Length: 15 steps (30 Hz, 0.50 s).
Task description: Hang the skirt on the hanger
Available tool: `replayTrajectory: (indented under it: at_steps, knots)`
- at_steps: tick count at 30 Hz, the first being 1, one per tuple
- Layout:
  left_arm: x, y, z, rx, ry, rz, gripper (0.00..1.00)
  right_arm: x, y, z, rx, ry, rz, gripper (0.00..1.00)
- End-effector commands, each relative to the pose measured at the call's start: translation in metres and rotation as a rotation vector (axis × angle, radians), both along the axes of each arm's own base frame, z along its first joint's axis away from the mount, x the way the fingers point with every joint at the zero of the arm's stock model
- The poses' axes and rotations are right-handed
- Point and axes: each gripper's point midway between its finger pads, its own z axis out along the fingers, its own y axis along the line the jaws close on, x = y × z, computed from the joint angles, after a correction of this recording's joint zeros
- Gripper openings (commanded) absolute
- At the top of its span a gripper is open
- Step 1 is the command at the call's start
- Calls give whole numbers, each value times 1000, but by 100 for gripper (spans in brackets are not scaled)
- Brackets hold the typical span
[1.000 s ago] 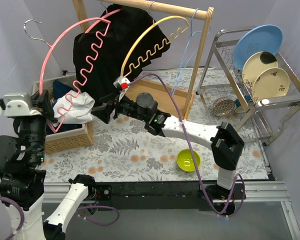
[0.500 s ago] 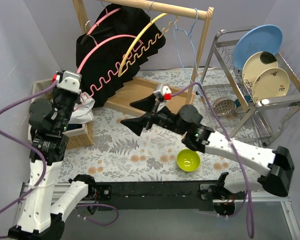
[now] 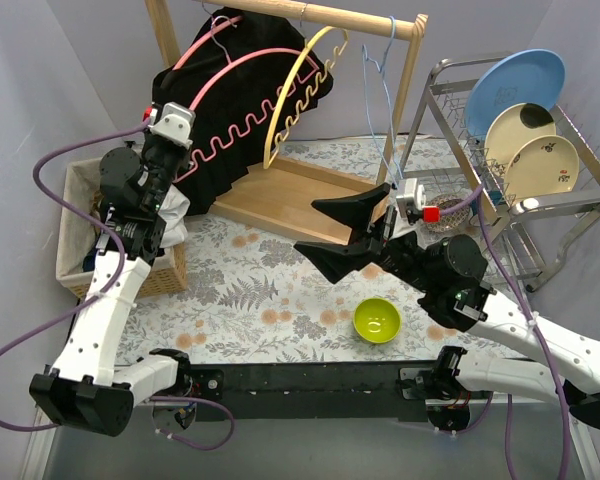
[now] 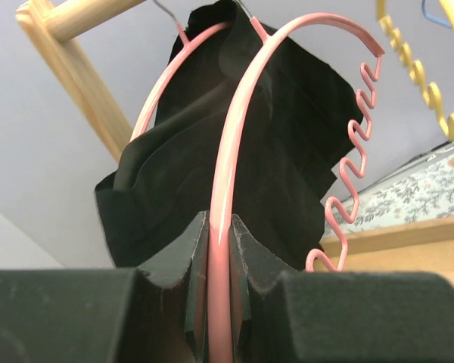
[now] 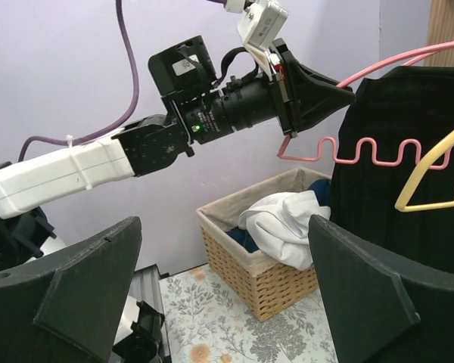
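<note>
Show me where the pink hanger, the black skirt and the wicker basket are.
pink hanger (image 4: 224, 189), left wrist view, on its curved arm.
black skirt (image 3: 250, 110), top view, on its hanging fabric.
wicker basket (image 5: 250, 283), right wrist view, on its front wall.

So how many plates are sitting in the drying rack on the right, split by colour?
Blue: 1, the blue plate
Cream: 2, the dark-spotted plate and the flowered plate
Total: 3 plates, all standing on edge in the drying rack

White arm links (image 3: 105, 315), black joints (image 3: 450, 272), purple cables (image 5: 122, 26), black wedge-fingered right claw (image 3: 306, 227)
</note>
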Motion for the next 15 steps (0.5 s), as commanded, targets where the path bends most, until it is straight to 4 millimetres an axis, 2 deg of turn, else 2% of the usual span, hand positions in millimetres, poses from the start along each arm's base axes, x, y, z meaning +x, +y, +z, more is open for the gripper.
replayTrajectory:
  at_steps: [1,6,15]
  knots:
    - [-3,-10,56,-51,-181,-41,0,-2,-16,7,37,-21,-40,98]
    - [8,-24,62,-57,-189,-54,0,-5,-25,12,52,-44,-53,98]
    - [11,-49,73,-38,-229,-85,0,-5,-30,11,60,-61,-71,98]
